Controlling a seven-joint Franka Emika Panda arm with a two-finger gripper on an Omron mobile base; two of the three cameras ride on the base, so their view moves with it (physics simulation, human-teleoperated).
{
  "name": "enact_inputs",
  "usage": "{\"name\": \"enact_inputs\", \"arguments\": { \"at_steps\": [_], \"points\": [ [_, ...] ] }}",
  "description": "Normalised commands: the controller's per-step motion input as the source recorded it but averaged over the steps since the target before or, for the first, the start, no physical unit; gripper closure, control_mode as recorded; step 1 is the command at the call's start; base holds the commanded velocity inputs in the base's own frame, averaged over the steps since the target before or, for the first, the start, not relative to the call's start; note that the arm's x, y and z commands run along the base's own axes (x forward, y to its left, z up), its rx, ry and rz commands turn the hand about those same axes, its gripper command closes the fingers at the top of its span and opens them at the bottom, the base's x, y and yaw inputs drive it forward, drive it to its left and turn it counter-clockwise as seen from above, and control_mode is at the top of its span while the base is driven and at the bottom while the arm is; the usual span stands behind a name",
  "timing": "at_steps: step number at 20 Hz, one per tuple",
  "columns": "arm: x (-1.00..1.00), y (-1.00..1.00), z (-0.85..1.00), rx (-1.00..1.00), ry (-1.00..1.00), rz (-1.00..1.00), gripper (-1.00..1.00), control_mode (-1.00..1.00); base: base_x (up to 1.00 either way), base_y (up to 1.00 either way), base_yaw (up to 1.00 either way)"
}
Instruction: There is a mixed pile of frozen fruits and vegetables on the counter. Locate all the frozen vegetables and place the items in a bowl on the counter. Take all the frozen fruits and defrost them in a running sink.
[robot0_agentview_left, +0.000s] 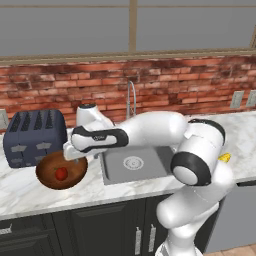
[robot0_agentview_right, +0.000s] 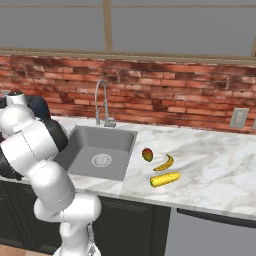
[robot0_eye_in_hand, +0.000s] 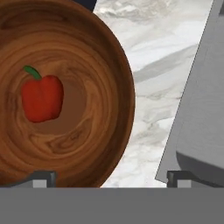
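Red pepper-like vegetable (robot0_eye_in_hand: 42, 98) lying in the brown bowl (robot0_eye_in_hand: 100, 65), left of the sink (robot0_agentview_left: 134, 164). Tool (robot0_eye_in_hand: 109, 178) spread wide, empty, over the bowl's rim. On the worktop (robot0_agentview_right: 215, 165) right of the sink: orange-red fruit (robot0_agentview_right: 147, 154), banana (robot0_agentview_right: 164, 163), corn cob (robot0_agentview_right: 165, 179).

Base views flank arm, facing brick wall, sharing sink (robot0_agentview_left: 134, 164); hand view close above bowl (robot0_eye_in_hand: 105, 65).

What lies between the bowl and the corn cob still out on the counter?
The sink, by the left base view: bowl with the red pepper to its left, corn cob beyond its right edge, plus bare marble either side.
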Motion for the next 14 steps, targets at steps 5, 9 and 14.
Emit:
{"name": "enact_inputs", "arguments": {
  "at_steps": [5,9,14],
  "points": [
    [-0.03,-0.39,0.1,0.0,0.05,-0.04,-1.0,-1.0,0.0,0.0,0.0],
    [0.0,-0.35,0.0,-0.02,0.02,-0.12,-1.0,-1.0,0.0,0.0,0.0],
    [0.04,-0.37,0.02,-0.03,0.05,-0.12,-1.0,-1.0,0.0,0.0,0.0]
  ]
}}
